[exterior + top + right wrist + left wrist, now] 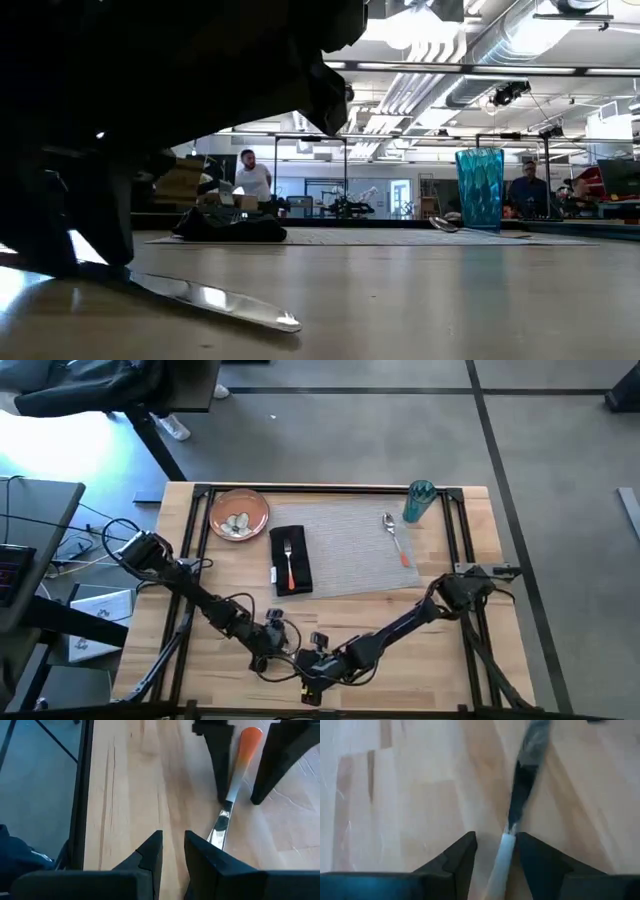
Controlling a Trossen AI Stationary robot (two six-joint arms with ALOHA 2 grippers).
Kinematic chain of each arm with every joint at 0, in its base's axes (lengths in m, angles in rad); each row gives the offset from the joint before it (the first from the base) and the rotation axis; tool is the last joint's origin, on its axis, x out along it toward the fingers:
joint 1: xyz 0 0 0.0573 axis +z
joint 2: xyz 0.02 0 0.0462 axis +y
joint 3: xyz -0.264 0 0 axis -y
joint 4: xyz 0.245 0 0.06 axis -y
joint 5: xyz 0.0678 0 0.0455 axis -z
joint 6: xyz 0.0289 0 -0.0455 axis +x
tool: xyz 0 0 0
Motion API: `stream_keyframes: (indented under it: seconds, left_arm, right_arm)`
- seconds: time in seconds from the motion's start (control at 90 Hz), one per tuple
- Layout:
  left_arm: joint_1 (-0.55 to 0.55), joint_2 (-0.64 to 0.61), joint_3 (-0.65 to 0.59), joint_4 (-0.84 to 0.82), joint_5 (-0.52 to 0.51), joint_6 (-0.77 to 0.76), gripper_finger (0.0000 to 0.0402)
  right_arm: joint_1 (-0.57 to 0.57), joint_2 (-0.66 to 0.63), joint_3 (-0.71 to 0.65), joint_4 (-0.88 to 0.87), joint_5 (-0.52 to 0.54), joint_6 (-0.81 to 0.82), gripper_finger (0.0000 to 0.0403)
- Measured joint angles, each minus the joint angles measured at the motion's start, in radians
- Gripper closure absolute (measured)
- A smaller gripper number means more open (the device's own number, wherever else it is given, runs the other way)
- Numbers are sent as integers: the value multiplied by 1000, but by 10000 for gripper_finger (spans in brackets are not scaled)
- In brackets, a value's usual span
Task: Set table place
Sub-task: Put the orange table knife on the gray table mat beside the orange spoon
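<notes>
On the mat (pixel 350 555) we see fork (pixel 290 565), napkin (pixel 290 560), spoon (pixel 395 535) placed; the knife (pixel 232 785) remains, straddled by our spread left claw (pixel 495 855), right claw (pixel 172 847) narrowly parted.

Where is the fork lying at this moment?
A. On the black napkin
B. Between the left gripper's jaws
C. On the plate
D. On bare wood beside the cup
A: in the high view the fork lies lengthwise on the napkin, next to the plate and well away from the cup.
</notes>
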Motion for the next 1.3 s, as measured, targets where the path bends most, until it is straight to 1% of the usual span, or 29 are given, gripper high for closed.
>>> stream_keyframes:
  seconds: [0.078, 0.178, 0.322, 0.378, 0.478, 0.667, 0.789, 0.889, 1.011, 1.167, 1.3]
  left_arm:
    - [-2, 7, 1, -2, -18, -84, 302]
    - [-9, 9, 0, -5, -54, -202, 340]
    - [-10, 11, -1, -4, -112, -433, 392]
    - [-6, 11, -1, -1, -124, -526, 397]
    - [2, 12, -1, 0, -148, -687, 393]
    - [9, 14, -3, 34, -200, -886, 400]
    - [14, 17, -6, 98, -263, -915, 401]
    - [13, 12, 7, 126, -253, -900, 401]
    - [11, -31, 40, 123, -243, -833, 401]
    - [-12, -74, 56, 1, -205, -765, 401]
    - [-43, -72, 56, -188, -188, -762, 401]
  right_arm:
    - [2, 0, 0, -8, 3, 0, 341]
    - [2, 0, 0, -22, 13, -9, 341]
    - [1, 0, 0, -90, 44, -22, 341]
    - [1, 0, 0, -134, 57, -2, 341]
    - [-7, 0, 0, -244, 77, 52, 341]
    - [-35, 0, 0, -458, 132, 175, 341]
    - [-54, 0, 0, -526, 169, 195, 341]
    - [-67, -1, 0, -528, 177, 150, 341]
    - [-79, -2, 0, -526, 177, 114, 341]
    - [-90, -2, -19, -485, 182, 105, 341]
    - [-92, -6, -87, -378, 180, 145, 341]
